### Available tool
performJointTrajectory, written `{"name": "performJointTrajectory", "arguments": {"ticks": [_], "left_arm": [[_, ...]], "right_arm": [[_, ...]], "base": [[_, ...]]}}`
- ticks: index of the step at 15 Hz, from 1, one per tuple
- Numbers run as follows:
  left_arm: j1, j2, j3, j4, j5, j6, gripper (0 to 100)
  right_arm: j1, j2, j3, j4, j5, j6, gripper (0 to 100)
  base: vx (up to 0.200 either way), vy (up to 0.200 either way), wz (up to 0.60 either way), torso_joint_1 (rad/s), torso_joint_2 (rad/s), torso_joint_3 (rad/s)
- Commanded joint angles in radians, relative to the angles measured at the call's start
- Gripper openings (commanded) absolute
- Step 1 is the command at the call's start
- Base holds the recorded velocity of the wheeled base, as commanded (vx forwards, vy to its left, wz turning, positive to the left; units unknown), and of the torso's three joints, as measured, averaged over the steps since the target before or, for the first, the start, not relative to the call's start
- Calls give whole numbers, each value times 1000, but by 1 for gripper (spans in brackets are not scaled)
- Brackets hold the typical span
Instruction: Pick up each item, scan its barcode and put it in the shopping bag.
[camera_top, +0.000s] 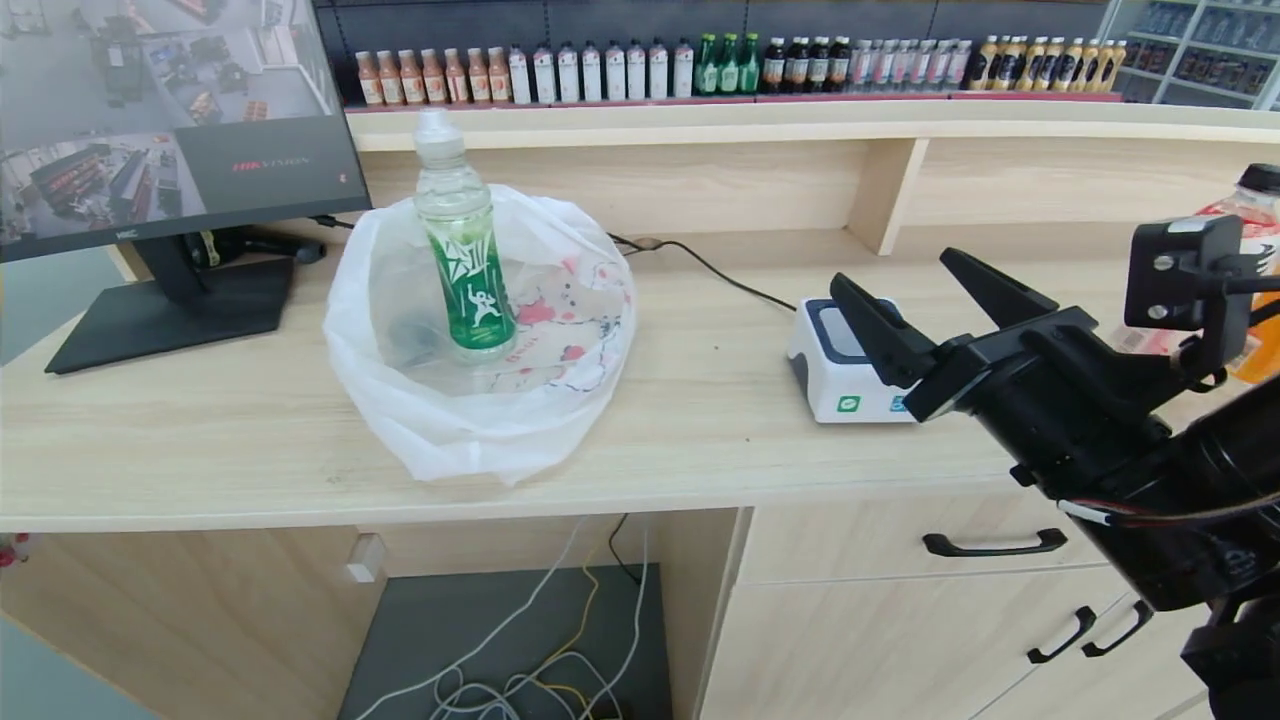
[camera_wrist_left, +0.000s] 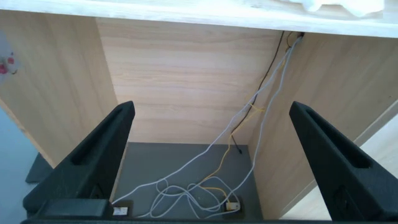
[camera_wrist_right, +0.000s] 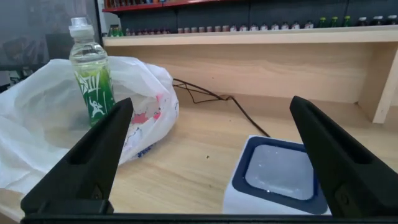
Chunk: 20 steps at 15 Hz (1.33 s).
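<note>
- Right gripper (camera_top: 935, 300) (camera_wrist_right: 211, 102): fingers spread wide with nothing between them; it hangs over the counter (camera_top: 700, 440), just above and beside the scanner (camera_top: 840, 385).
- Left gripper (camera_wrist_left: 211, 109): fingers likewise apart and empty. It is held below counter level and faces the recess under the top, where loose cables (camera_wrist_left: 205, 186) lie on the floor.
- Scanner (camera_wrist_right: 280, 174): white box with a dark-rimmed window on top, resting on the right part of the counter, its cord running back toward the bag.
- Bag (camera_top: 450, 440) (camera_wrist_right: 37, 124): white, mouth open, well to the left of the scanner.
- Bottle (camera_top: 465, 250) (camera_wrist_right: 92, 74): green label, pale cap, standing upright inside the bag.
- Second bottle (camera_top: 1260, 195): dark cap, orange contents, at the far right behind the right arm.
- Monitor (camera_top: 150, 120): on its stand at the counter's left end.
- Drinks row (camera_top: 700, 65): lined along the back shelf.
</note>
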Motion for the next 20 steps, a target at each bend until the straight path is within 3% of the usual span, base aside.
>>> {"name": "performJointTrajectory", "arguments": {"ticks": [1, 20], "left_arm": [[0, 0, 0, 0, 0, -1, 100], [0, 0, 0, 0, 0, -1, 100]], "right_arm": [[0, -17, 27, -1, -1, 1, 100], [8, -51, 82, -1, -1, -11, 100]], "base": [[0, -200, 0, -2, 2, 2], [0, -200, 0, 3, 2, 2]]}}
